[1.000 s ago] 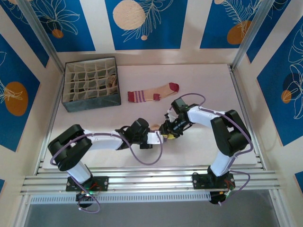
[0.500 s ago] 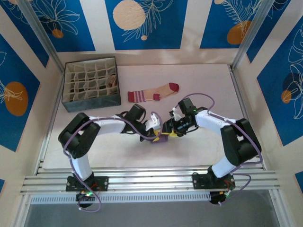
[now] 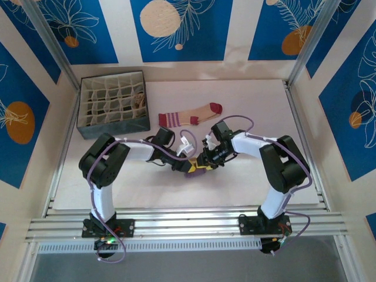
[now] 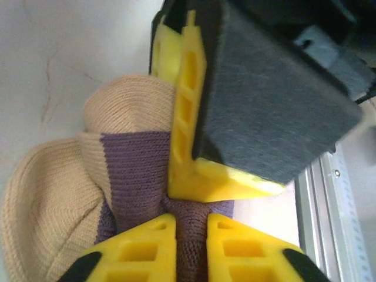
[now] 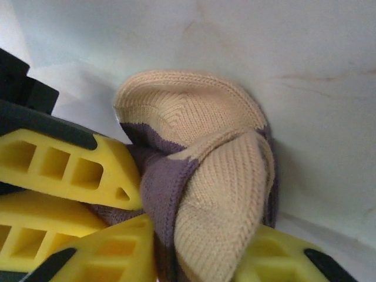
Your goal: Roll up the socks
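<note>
1. Top view: the purple sock (image 3: 192,171) is barely a sliver, the rest buried under the left gripper (image 3: 187,165) and the right gripper (image 3: 205,161).
2. Left wrist: the sock's fold drops between the yellow fingers (image 4: 132,249) and off the bottom edge.
3. Right wrist: its lower end is cut off too.
4. Divider box (image 3: 111,127): a tan lump (image 3: 139,100) in one cell, too small to make out.

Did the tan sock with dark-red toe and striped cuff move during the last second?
No. The tan striped-cuff sock keeps its place right of the grey divider box.
</note>
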Available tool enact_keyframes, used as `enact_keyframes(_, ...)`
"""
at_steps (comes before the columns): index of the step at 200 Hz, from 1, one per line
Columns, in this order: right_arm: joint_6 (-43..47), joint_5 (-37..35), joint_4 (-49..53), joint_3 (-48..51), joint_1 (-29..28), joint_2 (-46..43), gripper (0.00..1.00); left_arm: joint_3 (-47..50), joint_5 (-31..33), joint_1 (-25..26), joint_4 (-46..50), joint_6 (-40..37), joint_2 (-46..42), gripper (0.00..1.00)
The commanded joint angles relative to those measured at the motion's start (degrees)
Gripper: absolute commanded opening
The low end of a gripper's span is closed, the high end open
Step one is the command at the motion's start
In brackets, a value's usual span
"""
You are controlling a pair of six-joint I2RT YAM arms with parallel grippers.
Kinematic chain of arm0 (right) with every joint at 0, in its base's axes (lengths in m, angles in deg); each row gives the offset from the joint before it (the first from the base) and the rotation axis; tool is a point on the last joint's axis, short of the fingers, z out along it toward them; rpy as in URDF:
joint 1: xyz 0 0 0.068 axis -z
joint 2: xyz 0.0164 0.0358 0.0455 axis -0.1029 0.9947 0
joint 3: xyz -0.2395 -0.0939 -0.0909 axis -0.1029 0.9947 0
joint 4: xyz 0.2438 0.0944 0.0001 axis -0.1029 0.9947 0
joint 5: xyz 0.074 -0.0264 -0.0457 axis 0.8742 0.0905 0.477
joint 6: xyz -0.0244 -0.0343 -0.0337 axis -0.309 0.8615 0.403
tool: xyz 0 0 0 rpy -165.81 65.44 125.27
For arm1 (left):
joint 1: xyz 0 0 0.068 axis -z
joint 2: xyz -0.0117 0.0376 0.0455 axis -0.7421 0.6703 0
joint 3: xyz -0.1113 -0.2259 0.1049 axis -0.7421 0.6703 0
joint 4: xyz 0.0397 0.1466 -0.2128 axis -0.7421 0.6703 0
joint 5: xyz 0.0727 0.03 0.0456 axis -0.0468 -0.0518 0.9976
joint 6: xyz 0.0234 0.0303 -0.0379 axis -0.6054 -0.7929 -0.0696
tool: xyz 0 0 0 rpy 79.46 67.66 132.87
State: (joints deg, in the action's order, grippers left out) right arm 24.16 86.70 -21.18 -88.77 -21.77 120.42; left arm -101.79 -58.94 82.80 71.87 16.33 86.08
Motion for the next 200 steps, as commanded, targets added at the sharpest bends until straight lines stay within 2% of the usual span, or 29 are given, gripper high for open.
enact_keyframes(1,-0.18,-3.91,3.85,-0.46,-2.27,4.45,0.17,2.47,5.24,0.61,0.83,-1.53,-1.11,0.23)
enact_keyframes(48,-0.52,-5.2,6.49,-0.99,-1.85,6.44,0.11,4.18,12.86,2.38,5.93,-15.64,-12.67,0.3)
enact_keyframes(78,-0.28,-4.81,7.2,-2.0,-1.94,7.17,0.1,8.57,19.73,4.36,1.66,-22.86,-20.54,0.35)
enact_keyframes(109,0.34,-4.56,8.65,-3.33,-1.94,7.86,0.1,15.44,33.53,10.41,-5.41,-31.88,-26.6,0.46)
enact_keyframes(126,0.56,-4.56,9.14,-3.72,-1.86,7.99,0.1,16.47,43.67,14.5,-6.52,-35.94,-26.26,0.53)
enact_keyframes(134,0.67,-4.53,9.35,-3.88,-1.92,7.99,0.1,16.47,46.4,15.61,-6.66,-36.9,-25.47,0.54)
enact_keyframes(175,0.87,-4.52,10.37,-4.17,-1.68,7.82,0.1,17.32,55.27,18.78,-11.63,-37.62,-20.05,0.52)
enact_keyframes(200,0.7,-4.4,11.03,-3.92,-1.59,7.34,0.1,17.52,56.72,19.5,-13.88,-36.76,-17.71,0.33)
